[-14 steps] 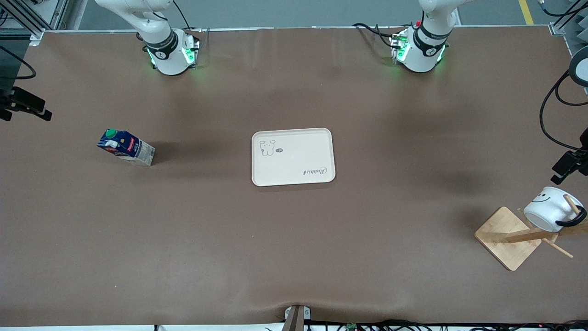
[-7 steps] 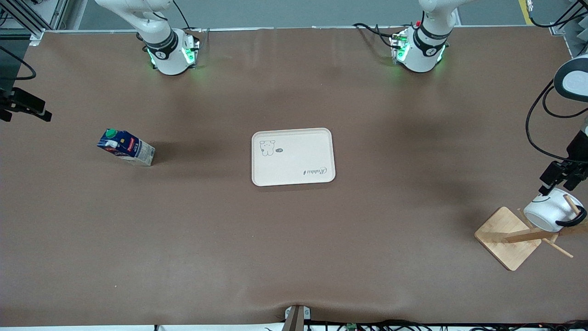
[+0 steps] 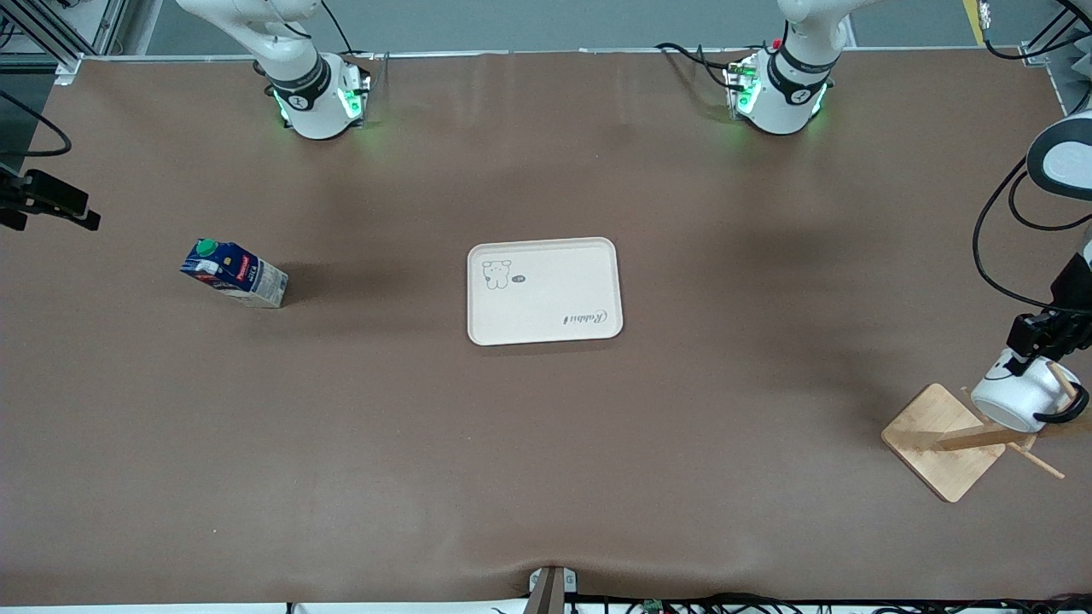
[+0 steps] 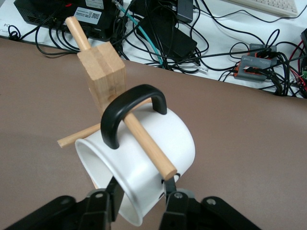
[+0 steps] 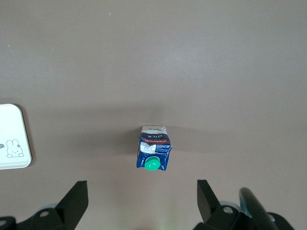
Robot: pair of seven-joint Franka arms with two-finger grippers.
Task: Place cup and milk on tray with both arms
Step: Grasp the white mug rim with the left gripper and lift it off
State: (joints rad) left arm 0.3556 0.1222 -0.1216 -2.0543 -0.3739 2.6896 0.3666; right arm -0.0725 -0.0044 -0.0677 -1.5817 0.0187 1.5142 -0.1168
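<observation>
The white cup [image 3: 1015, 399] hangs by its black handle on a peg of the wooden rack, at the left arm's end of the table. In the left wrist view the cup [image 4: 163, 139] lies tilted with the peg [image 4: 148, 146] through its handle. My left gripper [image 3: 1031, 351] [image 4: 142, 191] has a finger on each side of the cup near its rim, closing on it. The blue milk carton [image 3: 232, 275] [image 5: 153, 154] stands toward the right arm's end. My right gripper [image 3: 47, 205] [image 5: 142, 203] is open and empty, high over the carton. The cream tray [image 3: 546, 281] [image 5: 14, 124] lies mid-table, bare.
The rack's square wooden base [image 3: 938, 439] and its post [image 4: 103, 67] stand by the cup, with thin pegs sticking out. Cables and boxes [image 4: 172, 33] lie just off the table's edge near the rack. A small bracket [image 3: 550, 588] sits at the table's front edge.
My left gripper has come down from above the cup onto it and is now closing on it. The right gripper has barely shifted. Cup, milk and tray have not moved.
</observation>
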